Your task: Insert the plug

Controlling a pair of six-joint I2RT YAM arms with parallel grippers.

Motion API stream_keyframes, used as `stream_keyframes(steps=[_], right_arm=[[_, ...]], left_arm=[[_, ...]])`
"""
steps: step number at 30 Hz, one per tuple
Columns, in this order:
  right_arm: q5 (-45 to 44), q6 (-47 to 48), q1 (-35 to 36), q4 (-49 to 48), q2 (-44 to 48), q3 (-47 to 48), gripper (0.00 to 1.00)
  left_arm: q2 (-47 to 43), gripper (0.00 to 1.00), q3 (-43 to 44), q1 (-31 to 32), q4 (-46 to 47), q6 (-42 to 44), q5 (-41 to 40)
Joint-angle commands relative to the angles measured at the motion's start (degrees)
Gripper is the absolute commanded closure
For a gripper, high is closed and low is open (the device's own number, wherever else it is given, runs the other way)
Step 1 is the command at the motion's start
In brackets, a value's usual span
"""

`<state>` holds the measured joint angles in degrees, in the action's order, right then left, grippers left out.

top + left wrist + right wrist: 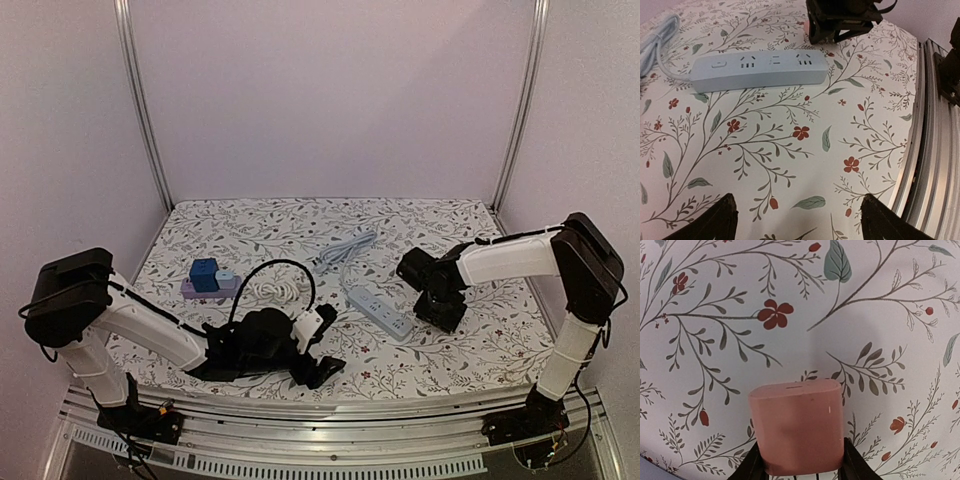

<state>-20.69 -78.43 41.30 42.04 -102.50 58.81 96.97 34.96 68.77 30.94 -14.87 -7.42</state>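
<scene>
Nearest you, by the front rail, your left claw (316,368) lies low over the table (430,220) with its jaws spread wide and nothing between them. It seems parked there on purpose. Its camera looks down at a slant over the cloth at the power strip (760,72), so you get a check of the sockets from above, and it is close enough to steady the strip if the push makes it slide.

A little farther in, the power strip lies flat with its sockets facing up, set at an angle across the middle of the table. That suits a straight downward insertion.

Just beyond the strip's socket end sits your right claw (797,462). It is closed on the plug (796,425), a pink block pinched on its two flanks by the dark fingers (751,466). The squeeze across the sides keeps the body square to the wrist, which I judge helps you line it up. You cannot see the prongs from any view.

The plug is therefore in the claw, close beside the strip but not over it: the right wrist view shows only flowered cloth beyond the plug and no socket. I judge you need to carry it sideways above a socket before pressing down.

Farther back and to the left lie a purple-and-blue block (205,280) and a white coiled cord (272,287). The strip's grey cable (345,250) runs off toward the back wall.
</scene>
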Motion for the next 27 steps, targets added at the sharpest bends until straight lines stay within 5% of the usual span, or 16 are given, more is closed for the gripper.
stream_keyframes(steps=[1,6,10,21,27], right_arm=[[-0.3,-0.7,0.7,2.6,-1.8,-4.0,0.63],[-1.8,-0.3,0.6,1.8,0.0,-6.2,0.6],[-2.0,2.8,0.7,-0.9,2.4,-8.2,0.45],[-4.0,7.3,0.7,-4.4,5.2,-10.6,0.42],[-4.4,10.8,0.6,-8.6,6.5,-12.7,0.29]], left_arm=[[-1.5,0.15,-0.4,-0.9,0.9,-0.3,0.7],[-1.4,0.15,-0.1,-0.9,0.8,-0.4,1.0],[-1.1,0.15,0.2,-0.9,0.7,-0.5,1.1],[-0.8,0.16,0.8,-0.9,0.5,-0.6,1.2],[-0.3,0.16,1.1,-0.9,0.4,-0.6,1.4]])
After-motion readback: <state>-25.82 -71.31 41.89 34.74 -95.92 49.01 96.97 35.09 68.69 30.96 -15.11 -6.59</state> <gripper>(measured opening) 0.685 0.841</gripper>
